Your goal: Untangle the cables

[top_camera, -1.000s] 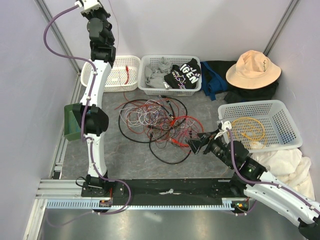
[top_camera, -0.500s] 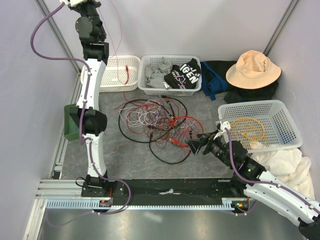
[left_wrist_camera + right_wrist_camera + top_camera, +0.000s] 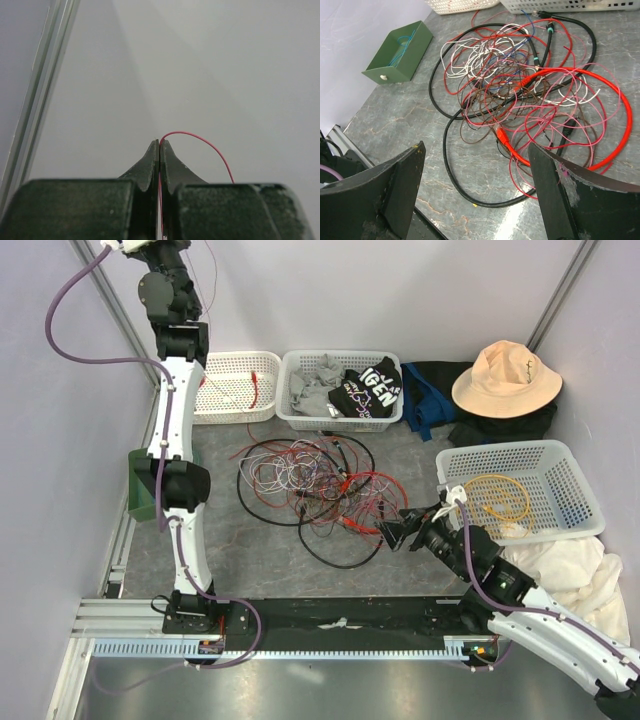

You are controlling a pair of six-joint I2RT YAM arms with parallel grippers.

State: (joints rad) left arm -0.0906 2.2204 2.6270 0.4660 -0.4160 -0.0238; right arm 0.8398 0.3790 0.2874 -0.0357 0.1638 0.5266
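The cables (image 3: 310,485) lie in a loose tangle of red, pink, white, brown and black strands mid-table, and also fill the right wrist view (image 3: 530,85). My left gripper (image 3: 172,248) is raised high against the back wall, shut on a thin red wire (image 3: 200,137) that arcs out of its closed tips (image 3: 159,142) and hangs down (image 3: 212,285). My right gripper (image 3: 395,531) is open and empty, low over the table at the tangle's near right edge. Its fingers (image 3: 405,185) frame a black cable loop (image 3: 450,170) and a thick red cable (image 3: 620,115).
Along the back stand a white basket (image 3: 235,365) holding a red wire and a basket of clothes (image 3: 340,385). A right-hand basket (image 3: 560,455) holds a coiled yellow cable (image 3: 500,495). A hat (image 3: 505,375), white cloth (image 3: 570,570) and green box (image 3: 140,490) sit around.
My left arm has lifted higher and swung left, drawing the thin red wire up with it. The right gripper has barely moved.
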